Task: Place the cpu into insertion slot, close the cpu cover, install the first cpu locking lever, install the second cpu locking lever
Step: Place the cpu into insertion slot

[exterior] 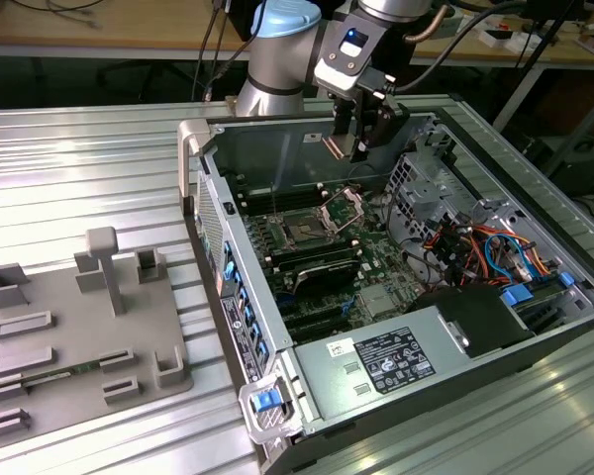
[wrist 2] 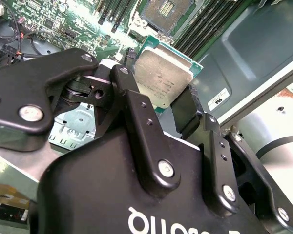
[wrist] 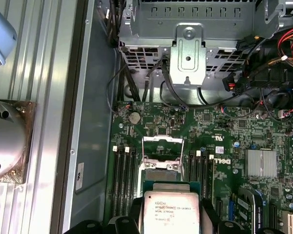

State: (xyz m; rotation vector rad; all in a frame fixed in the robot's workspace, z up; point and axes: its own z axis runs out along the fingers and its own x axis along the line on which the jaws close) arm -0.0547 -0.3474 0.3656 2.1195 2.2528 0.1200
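While it hangs over the open computer case (exterior: 396,297), the gripper (exterior: 359,148) is clamped on the cpu (wrist 2: 163,80), its fingers (wrist 2: 129,92) pressing the chip's opposite edges and its dull metal top showing in both wrist views (wrist: 171,214). Below it on the motherboard (wrist: 224,141), the insertion slot (exterior: 305,230) lies bare, apart from the chip, with the cpu cover (wrist: 161,152) swung up and open. The case lies on its side on the ribbed metal surface (exterior: 79,168), and a grey fixture (exterior: 79,336) sits near the surface's front corner on the exterior view's left.

Arm (exterior: 277,54) angled downward; gripper (exterior: 352,148) tight on the cpu (wrist 2: 161,80)
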